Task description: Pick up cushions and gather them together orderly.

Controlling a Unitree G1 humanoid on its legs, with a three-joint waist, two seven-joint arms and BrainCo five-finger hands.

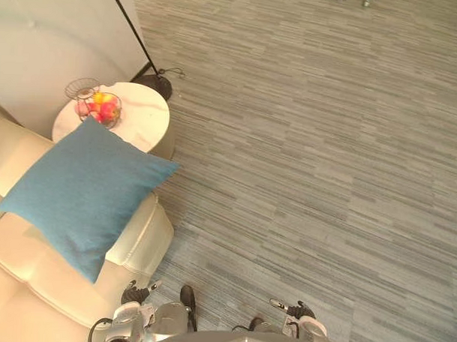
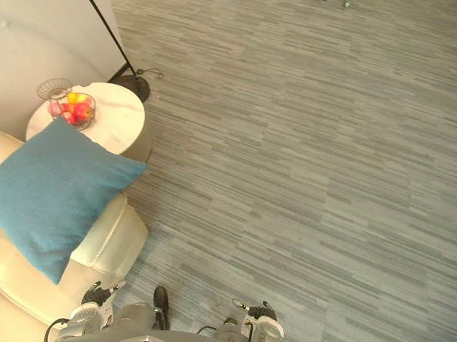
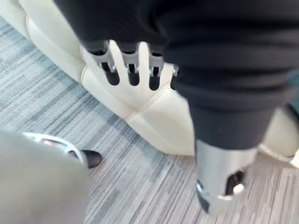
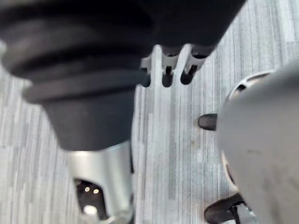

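Cushion on sofa (left hand near)

Cushion: plain teal-blue.
Sofa: plain cream.
Round desk: white, faint grey veining.
Wire basket: dark wire.
Fruit: red, yellow and orange.
Lamp: black pole and base.
Floor: grey carpet in short light and dark streaks.
Wall: off-white.
Left hand, right hand: silver fingers, dark tips, dark ribbed covers.
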